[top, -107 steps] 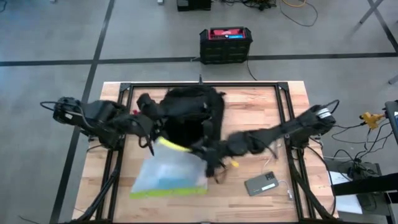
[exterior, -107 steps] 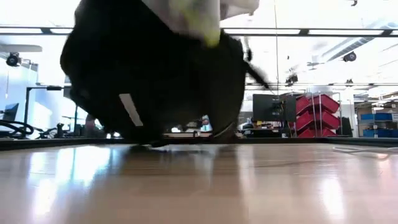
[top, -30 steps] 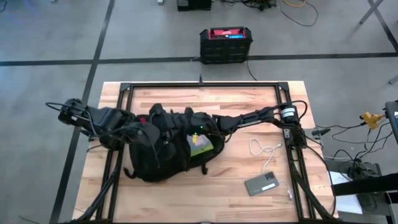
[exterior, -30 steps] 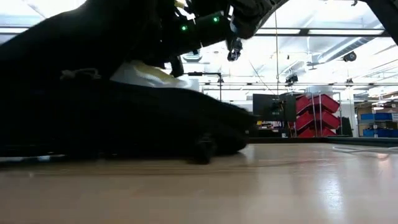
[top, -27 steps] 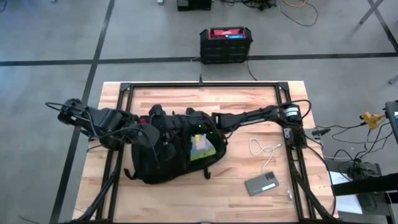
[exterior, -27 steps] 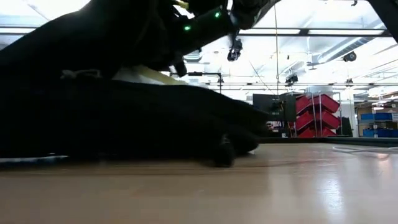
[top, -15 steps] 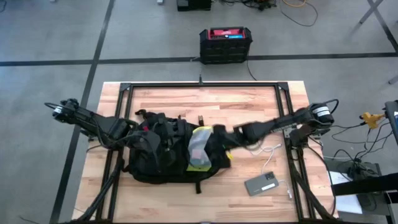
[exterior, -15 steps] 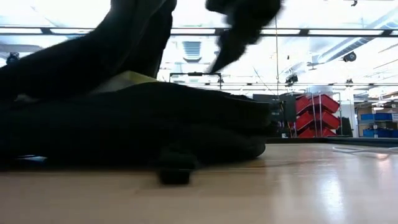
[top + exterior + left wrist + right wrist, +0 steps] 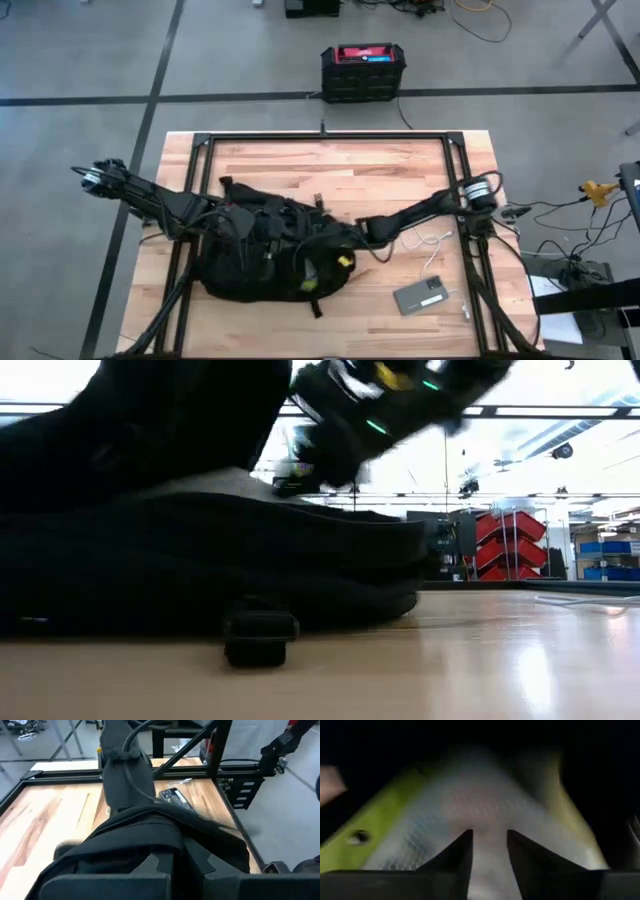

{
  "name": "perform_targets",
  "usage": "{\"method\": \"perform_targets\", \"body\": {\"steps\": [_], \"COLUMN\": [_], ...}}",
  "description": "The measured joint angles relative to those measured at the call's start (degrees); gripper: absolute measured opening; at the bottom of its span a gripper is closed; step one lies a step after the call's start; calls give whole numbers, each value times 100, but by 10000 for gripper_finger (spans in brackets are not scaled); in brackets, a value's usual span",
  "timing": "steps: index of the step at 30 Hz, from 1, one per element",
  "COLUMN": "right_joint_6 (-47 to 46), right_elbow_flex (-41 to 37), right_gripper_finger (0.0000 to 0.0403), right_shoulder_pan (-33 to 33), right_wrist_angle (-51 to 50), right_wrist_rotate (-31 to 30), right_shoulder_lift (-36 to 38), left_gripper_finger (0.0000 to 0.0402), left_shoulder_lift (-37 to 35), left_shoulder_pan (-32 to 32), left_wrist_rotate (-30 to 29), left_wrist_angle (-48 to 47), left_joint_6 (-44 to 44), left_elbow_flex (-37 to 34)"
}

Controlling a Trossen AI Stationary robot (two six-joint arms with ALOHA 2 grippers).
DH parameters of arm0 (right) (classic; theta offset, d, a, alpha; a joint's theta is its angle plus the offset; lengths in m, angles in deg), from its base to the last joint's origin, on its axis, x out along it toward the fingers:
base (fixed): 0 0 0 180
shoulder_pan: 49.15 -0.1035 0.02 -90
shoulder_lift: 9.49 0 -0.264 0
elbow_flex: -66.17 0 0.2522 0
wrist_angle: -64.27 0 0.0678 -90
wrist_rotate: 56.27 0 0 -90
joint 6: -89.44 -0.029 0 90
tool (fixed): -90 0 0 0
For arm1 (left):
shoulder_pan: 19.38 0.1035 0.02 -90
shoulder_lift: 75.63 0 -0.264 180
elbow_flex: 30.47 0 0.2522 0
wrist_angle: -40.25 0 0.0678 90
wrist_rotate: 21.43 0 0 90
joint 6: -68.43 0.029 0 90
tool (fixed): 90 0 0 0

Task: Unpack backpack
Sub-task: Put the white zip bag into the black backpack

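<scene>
The soft black backpack (image 9: 255,258) lies flat on the wooden table (image 9: 400,170), left of the frame's middle. The left gripper (image 9: 232,225) clamps its floppy fabric. The right gripper (image 9: 330,262), fingers parted, reaches inside toward a pale see-through pouch (image 9: 485,810) with a yellow-green edge.

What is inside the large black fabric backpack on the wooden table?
Inside the black fabric backpack, a translucent pouch with yellow-green edging shows before the right gripper. Anything deeper is covered by fabric.
</scene>
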Motion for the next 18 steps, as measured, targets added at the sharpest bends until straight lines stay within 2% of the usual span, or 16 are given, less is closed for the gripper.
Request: {"method": "perform_targets", "body": {"steps": [4,8,10,13,16,18], "right_joint_6": [216,273,376,219,-222,-509], "right_elbow_flex": [1232,1666,1637,1555,1548,1499], "right_gripper_finger": [59,42,44,63,97,128], "right_shoulder_pan": [4,-9,-13,-81,-200,-289], "right_wrist_angle": [8,-338,-851,-2287,-3511,-4149], "right_wrist_rotate": [163,195,80,-33,-91,-454], "right_shoulder_lift": [-888,-1298,-1213,-853,-306,2], "left_gripper_finger": [0,0,0,0,0,0], "left_shoulder_lift": [17,-125,-243,-502,-678,-743], "left_shoulder_pan": [148,122,66,-39,-107,-115], "left_wrist_rotate": [51,176,151,-56,-56,-7], "left_wrist_angle": [-60,-359,-465,-335,162,569], "left_joint_6": [25,151,56,-85,-111,-67], "left_elbow_flex": [-7,-9,-67,-294,-726,-1088]}}
